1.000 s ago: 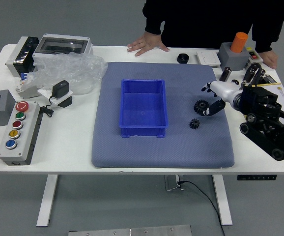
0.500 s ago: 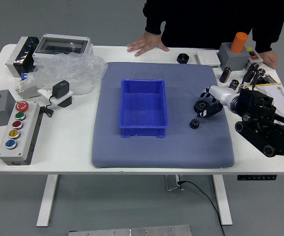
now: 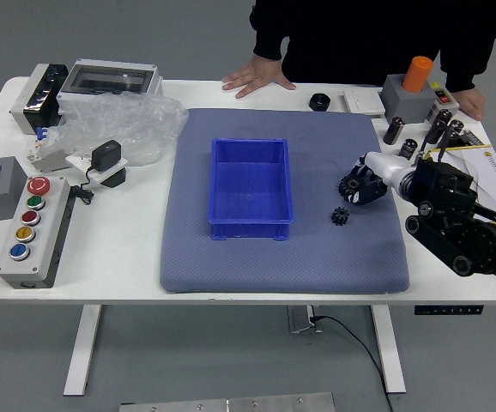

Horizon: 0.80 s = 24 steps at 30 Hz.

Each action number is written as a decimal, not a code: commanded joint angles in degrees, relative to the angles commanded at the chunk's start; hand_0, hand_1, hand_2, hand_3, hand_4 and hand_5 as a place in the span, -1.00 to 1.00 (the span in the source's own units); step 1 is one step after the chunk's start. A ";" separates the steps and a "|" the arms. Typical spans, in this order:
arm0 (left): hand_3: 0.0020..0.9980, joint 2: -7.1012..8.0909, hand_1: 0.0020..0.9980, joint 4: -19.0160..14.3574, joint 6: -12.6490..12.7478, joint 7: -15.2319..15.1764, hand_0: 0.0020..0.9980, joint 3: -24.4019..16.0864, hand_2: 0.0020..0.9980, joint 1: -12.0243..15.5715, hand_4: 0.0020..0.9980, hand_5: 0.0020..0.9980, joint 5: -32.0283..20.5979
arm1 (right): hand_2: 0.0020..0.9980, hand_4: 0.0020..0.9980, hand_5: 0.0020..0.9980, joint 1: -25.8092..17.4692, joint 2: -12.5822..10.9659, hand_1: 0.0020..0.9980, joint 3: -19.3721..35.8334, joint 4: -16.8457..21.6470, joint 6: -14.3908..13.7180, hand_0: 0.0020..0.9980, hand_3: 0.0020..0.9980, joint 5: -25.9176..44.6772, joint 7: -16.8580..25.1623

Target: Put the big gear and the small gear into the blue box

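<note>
1. currently the right hand [image 3: 384, 169], right of centre, is narrow, fingers drawn in around the big gear [image 3: 349, 184]; looks like a side-on grasp, prob. so the flat part can be lifted w/o pushing it away. how firm the hold is, can't tell.
2. small gear [image 3: 340, 215] lies loose on the mat [image 3: 205, 266], just below the big one in frame, so a low sweep of the fingers could knock it.
3. blue box [image 3: 250, 230] sits mid-frame, left of both gears, open side up, prob. put there for a short carry; no gear in it.
4. a person at the top rests one hand [image 3: 258, 75] flat on the tabletop [image 3: 111, 275], other hand [image 3: 471, 103] at its upper-right edge, prob. just leaning; neither touches the gears.
5. next, i'd say: lift, clear the box wall, release inside, then small gear.
</note>
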 joint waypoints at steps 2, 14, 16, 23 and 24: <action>0.70 0.00 0.62 0.00 -0.01 0.00 0.69 -0.06 0.63 -0.01 0.46 -0.45 0.10 | 0.43 0.59 -0.34 -0.18 0.22 0.29 -0.02 -0.06 -0.35 0.34 0.37 -0.18 -0.05; 0.70 -0.03 0.62 0.00 -0.02 0.02 0.69 -0.02 0.63 0.00 0.47 -0.45 0.13 | 0.11 0.51 -0.66 -1.03 0.84 0.07 0.36 -0.23 -5.73 0.31 0.19 -1.92 0.78; 0.70 -0.04 0.62 0.00 -0.02 0.02 0.69 0.02 0.63 0.00 0.47 -0.45 0.08 | 0.11 0.51 -0.66 -1.08 0.83 0.07 0.48 -0.23 -6.48 0.31 0.19 -2.13 0.90; 0.70 -0.07 0.62 0.00 0.01 -0.02 0.69 0.13 0.63 0.01 0.47 -0.45 -0.10 | 0.07 0.58 -0.75 -1.17 0.81 0.04 0.71 -0.30 -7.53 0.30 0.14 -2.51 0.93; 0.70 -0.07 0.62 0.00 0.01 -0.02 0.69 0.12 0.63 0.00 0.47 -0.45 -0.10 | 0.07 0.58 -0.75 -1.18 0.81 0.04 0.73 -0.33 -7.51 0.30 0.14 -2.49 0.90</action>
